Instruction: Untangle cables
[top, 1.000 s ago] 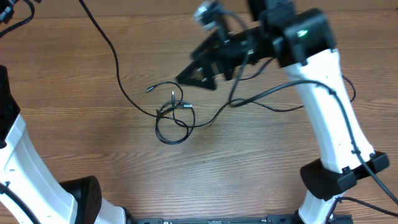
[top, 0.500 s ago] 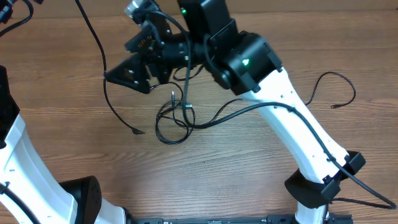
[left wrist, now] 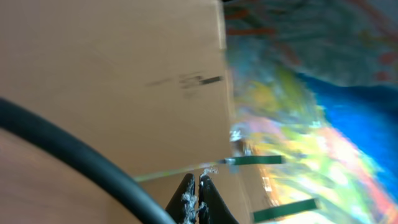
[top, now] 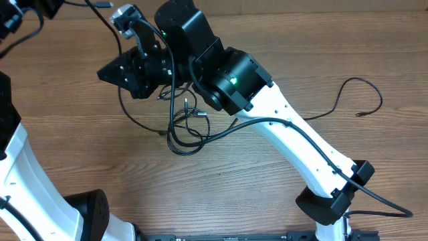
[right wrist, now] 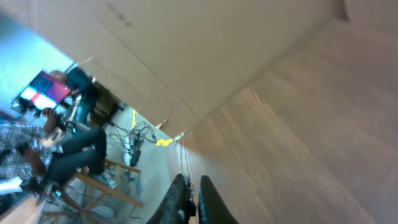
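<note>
The cables (top: pixel 187 130) lie as a small knot of thin black loops at mid-table, with silver plug tips (top: pixel 185 102) poking out. One long thin cord (top: pixel 127 110) runs from the knot up toward the top left corner. Another loose cord (top: pixel 359 114) lies apart at the right. My right gripper (top: pixel 103 72) hovers up and left of the knot, and the right wrist view shows its jaws shut (right wrist: pixel 191 180) over bare wood. My left gripper (left wrist: pixel 198 180) is shut, with white fluff between its fingers. A black cord (left wrist: pixel 74 155) passes beside it; whether it is held does not show.
My right arm (top: pixel 294 147) stretches diagonally across the table from its base at the front right (top: pixel 331 201). My left arm (top: pixel 20 174) stands at the front left. A cardboard box wall (right wrist: pixel 186 50) borders the table's far side.
My right arm has swung from the upper middle to the upper left, and its jaws have closed. The long cord's lower stretch shifted left, and its end lies at the knot's left edge.
</note>
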Available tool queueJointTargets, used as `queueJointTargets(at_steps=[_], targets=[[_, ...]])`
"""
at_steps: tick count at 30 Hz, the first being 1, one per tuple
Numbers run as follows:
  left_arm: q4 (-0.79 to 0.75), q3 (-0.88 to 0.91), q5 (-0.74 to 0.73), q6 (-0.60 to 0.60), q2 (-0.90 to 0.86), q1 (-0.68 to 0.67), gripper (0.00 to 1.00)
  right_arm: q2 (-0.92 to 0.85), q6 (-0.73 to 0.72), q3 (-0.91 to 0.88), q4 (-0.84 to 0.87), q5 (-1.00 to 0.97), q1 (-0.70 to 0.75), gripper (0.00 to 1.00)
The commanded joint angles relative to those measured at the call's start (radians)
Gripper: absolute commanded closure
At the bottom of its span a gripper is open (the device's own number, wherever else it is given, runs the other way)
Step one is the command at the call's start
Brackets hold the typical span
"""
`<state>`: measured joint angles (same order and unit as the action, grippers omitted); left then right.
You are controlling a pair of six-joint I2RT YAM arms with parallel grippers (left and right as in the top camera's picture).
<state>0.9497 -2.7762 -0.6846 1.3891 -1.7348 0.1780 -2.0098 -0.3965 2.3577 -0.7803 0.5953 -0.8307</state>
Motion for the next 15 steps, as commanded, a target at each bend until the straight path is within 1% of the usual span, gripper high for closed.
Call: queueJointTargets(at_steps=[1,3,5,7,9,11,13,14,15], targets=[[0.105,-0.008,0.089,-0.208,0.005,0.022,0.96,0.006,-0.142,0.0,-0.066,-0.033,0.032,0.96],[0.231,-0.008,0.194,-0.316,0.005,0.035,0.96,0.019,-0.159,0.0,-0.138,-0.033,0.055,0.96],[0.381,-0.008,0.368,-0.443,0.0,0.039,0.96,0.036,-0.182,0.0,-0.212,-0.033,0.08,0.96],[0.501,-0.008,0.523,-0.52,-0.007,0.038,0.96,0.052,-0.202,0.0,-0.264,-0.023,0.103,0.96],[0.588,-0.007,0.623,-0.549,-0.019,0.037,0.96,0.069,-0.206,0.0,-0.285,0.023,0.123,0.96],[0.659,-0.007,0.668,-0.57,-0.037,0.037,0.96,0.082,-0.206,0.0,-0.283,0.081,0.136,0.96],[0.706,-0.007,0.665,-0.592,-0.056,0.037,0.94,0.094,-0.206,0.0,-0.282,0.111,0.14,0.96],[0.733,-0.007,0.663,-0.593,-0.065,0.037,0.92,0.1,-0.206,0.0,-0.281,0.114,0.14,0.96],[0.74,-0.006,0.645,-0.623,-0.075,0.037,0.91,0.104,-0.205,0.0,-0.282,0.114,0.14,0.96]])
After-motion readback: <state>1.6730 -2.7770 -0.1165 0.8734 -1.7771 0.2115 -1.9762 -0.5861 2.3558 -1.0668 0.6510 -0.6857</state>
